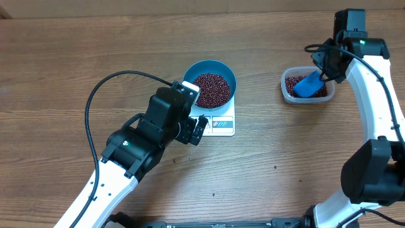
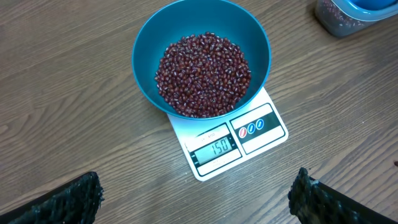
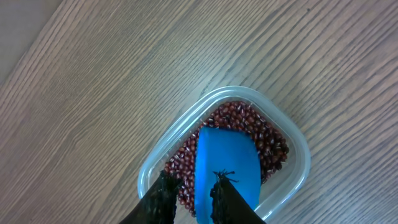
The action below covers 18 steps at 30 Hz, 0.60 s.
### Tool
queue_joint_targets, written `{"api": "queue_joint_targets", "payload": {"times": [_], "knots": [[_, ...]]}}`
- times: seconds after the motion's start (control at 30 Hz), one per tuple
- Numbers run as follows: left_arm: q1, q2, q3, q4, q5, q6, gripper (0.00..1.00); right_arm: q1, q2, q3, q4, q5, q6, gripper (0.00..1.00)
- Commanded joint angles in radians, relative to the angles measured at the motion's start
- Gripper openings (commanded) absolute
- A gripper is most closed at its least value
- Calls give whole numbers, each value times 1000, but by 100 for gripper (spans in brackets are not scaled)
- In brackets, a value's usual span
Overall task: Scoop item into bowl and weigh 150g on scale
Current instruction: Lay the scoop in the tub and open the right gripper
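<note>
The blue bowl [image 1: 219, 66] [image 2: 148, 46] stands on the white scale [image 1: 220, 124] [image 2: 266, 132], filled with dark red-brown beans [image 1: 212, 88] [image 2: 202, 74]. The display reads 150. My left gripper [image 1: 197, 130] [image 2: 199, 205] hovers just in front of the scale, jaws wide open and empty. At the right, my right gripper [image 1: 320, 71] [image 3: 193, 185] hangs over the clear tub [image 1: 286, 88] [image 3: 292, 140]. Its fingers hold the blue scoop [image 1: 309, 84] [image 3: 227, 158], which slants down to the beans in the tub.
A black cable [image 1: 92, 104] loops over the table left of my left arm. A few stray beans [image 1: 212, 194] dot the wood near the front edge. The tub [image 2: 339, 18] shows at the top right corner of the left wrist view.
</note>
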Motion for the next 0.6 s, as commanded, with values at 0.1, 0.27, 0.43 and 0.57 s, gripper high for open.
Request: {"api": "queue_joint_targets", "payload": {"times": [0.1, 0.27, 0.43, 0.57], "knots": [[0, 5, -5, 3, -9, -6, 99, 5, 7, 0, -39, -1, 1, 21], [0, 5, -5, 3, -9, -6, 100, 5, 7, 0, -70, -2, 1, 21], [0, 5, -5, 3, -9, -6, 100, 5, 6, 0, -73, -56, -2, 21], [0, 5, -5, 3, -9, -6, 100, 5, 6, 0, -63, -165, -70, 21]]}}
